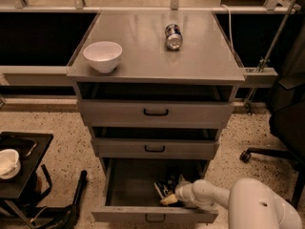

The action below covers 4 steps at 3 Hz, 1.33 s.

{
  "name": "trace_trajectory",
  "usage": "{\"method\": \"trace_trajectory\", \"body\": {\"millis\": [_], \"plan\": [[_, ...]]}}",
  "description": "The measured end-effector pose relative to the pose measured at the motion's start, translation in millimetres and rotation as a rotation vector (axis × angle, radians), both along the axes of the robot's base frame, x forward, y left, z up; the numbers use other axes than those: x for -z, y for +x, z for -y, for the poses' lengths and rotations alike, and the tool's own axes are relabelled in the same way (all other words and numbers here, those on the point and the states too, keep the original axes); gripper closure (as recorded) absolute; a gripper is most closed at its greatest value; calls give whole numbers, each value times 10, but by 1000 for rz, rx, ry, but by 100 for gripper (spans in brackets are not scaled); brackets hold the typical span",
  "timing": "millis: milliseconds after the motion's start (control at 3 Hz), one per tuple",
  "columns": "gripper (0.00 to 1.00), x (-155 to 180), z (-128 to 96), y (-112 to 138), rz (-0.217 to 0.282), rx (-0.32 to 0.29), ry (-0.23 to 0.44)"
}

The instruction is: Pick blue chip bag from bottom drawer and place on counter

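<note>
End effector (170,200) sits in the grey metal bottom drawer (125,216) at the crumpled blue chip bag (167,185) (grip impossible to tell).

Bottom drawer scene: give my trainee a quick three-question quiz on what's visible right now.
1. Fill in: on the counter sit a white bowl and a drink ___ lying on its side.
2. Where is the gripper? A: over the counter. B: inside the bottom drawer, next to the blue chip bag. C: touching the white bowl.
3. True or false: the bottom drawer is shut.

Key: 1 can; 2 B; 3 false, it is pulled open.
</note>
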<state>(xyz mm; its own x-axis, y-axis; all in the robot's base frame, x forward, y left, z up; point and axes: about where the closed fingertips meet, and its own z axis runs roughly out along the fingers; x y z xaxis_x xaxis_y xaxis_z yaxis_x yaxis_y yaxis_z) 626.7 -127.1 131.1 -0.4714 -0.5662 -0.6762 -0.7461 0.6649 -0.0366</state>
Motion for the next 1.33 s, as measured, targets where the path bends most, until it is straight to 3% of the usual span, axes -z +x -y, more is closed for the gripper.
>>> {"method": "trace_trajectory", "body": {"millis": [667, 1333], "plan": [[41, 1, 1, 14, 0, -1, 3], [89, -47, -14, -26, 9, -3, 2]]}}
